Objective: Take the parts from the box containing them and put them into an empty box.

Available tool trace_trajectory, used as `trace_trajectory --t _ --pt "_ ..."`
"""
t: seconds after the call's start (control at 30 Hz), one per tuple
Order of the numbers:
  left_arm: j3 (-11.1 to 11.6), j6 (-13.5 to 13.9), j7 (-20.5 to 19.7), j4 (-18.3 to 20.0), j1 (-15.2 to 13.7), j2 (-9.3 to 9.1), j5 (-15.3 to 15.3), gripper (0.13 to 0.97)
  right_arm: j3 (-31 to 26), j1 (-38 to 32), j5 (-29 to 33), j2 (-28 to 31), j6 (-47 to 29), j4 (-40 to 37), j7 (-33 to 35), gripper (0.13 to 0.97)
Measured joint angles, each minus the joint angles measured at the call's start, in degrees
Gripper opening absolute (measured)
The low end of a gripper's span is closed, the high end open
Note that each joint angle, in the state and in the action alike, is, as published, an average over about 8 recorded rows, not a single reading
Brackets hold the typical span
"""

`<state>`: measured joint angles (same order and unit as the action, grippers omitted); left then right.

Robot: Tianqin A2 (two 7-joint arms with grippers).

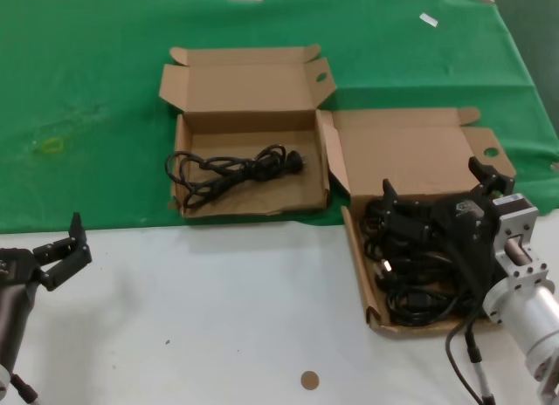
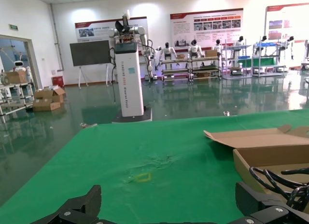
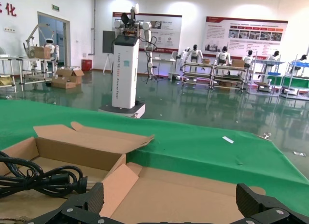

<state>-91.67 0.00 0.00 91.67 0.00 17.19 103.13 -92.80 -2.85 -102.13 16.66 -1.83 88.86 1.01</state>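
Two open brown cardboard boxes lie side by side. The right box [image 1: 356, 248] holds a pile of black power cords [image 1: 419, 274]. My right gripper [image 1: 437, 188] hangs open just above that pile, empty. The left box [image 1: 253, 209] holds one looped black cord [image 1: 231, 169]. In the right wrist view the right gripper [image 3: 174, 212] is open over the right box's lid [image 3: 193, 190], with the left box's cord [image 3: 38, 178] off to one side. My left gripper [image 1: 68, 248] is open and empty over the white table at the near left. Its wrist view [image 2: 169, 215] shows the left box [image 2: 270, 156] and its cord [image 2: 280, 178].
Both boxes sit at the front edge of a green cloth [image 1: 105, 91]; white table [image 1: 218, 318] lies in front. A small brown disc [image 1: 309, 380] lies on the white table. A yellow mark [image 1: 52, 145] and a white tag [image 1: 428, 19] are on the cloth.
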Motion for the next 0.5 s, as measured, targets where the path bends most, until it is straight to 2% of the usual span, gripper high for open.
trace_trajectory --t 0.5 --pt "0.0 0.0 0.0 0.0 0.0 0.0 0.0 0.966 0.0 0.0 0.0 0.0 0.0 0.0 0.0 0.966"
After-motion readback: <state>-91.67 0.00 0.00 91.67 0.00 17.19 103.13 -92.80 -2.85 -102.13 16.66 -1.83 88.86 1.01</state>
